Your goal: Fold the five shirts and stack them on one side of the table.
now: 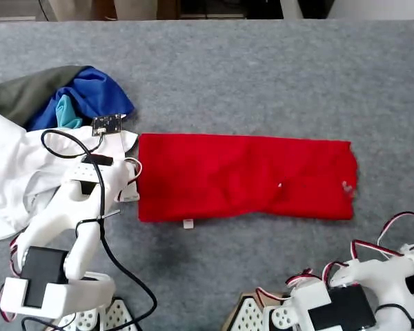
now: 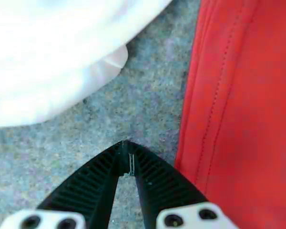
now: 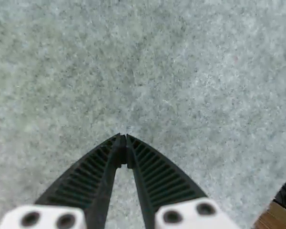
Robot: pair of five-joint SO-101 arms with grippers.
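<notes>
Red shirt (image 1: 245, 177): folded into a long flat band, lying across the middle of the grey surface (image 1: 262, 76). A small white tag (image 1: 188, 223) sticks out from its long edge on the arms' side.
Left tool (image 2: 127, 152): closed with its tips together and nothing between them. It is over bare surface just beside one short end of the red shirt, between that end and the white shirt (image 1: 14, 172).
Right tool (image 3: 122, 143): closed and empty, over bare surface.
Right arm (image 1: 372, 289): folded low on the arms' side of the red shirt, near its other short end.
White shirt: loose and unfolded, close to the red shirt's end, with a strip of surface between them.
Blue shirt (image 1: 90, 93): bunched up past the white shirt, away from the red shirt, with a teal shirt (image 1: 67, 114) peeking out beside it.
Grey-green shirt (image 1: 24, 93): crumpled against the blue shirt, farthest from the red shirt.
</notes>
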